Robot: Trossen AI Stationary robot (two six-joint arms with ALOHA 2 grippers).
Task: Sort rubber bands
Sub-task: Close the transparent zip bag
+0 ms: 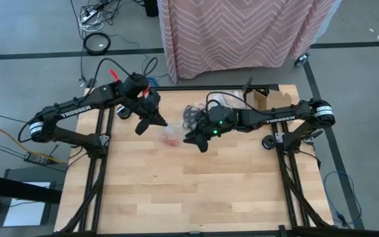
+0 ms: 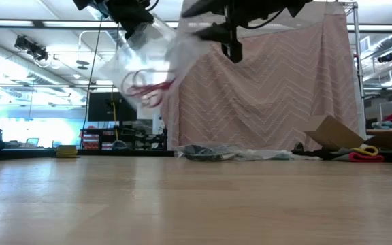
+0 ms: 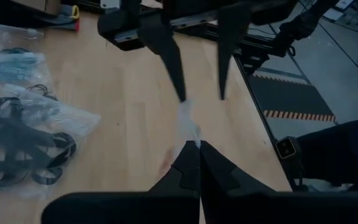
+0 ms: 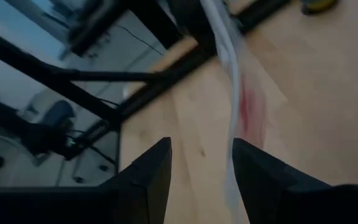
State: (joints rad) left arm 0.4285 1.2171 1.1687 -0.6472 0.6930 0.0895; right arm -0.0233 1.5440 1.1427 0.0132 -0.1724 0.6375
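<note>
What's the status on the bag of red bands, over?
Left gripper shut on clear bag, held above the table. Right gripper open beside the bag. Red rubber bands inside. Nothing in the way.

Place: I see a robotics lab.
Signs: wooden table (image 1: 196, 191) on a frame, floor cables (image 1: 97, 13), curtain (image 1: 242, 29), ceiling strip lights (image 2: 19, 24).

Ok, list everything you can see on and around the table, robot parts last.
Clear bag: one, holding red rubber bands, hanging above the table centre from the left hand.
Bagged black rubber bands: one pile, table's far side.
Cardboard box: one, brown, far right corner.
Patterned cloth: one, pink, beyond the table.
Table: one, light wood.
Left hand: shut on the clear bag's edge.
Right hand: open, beside the bag.
</note>
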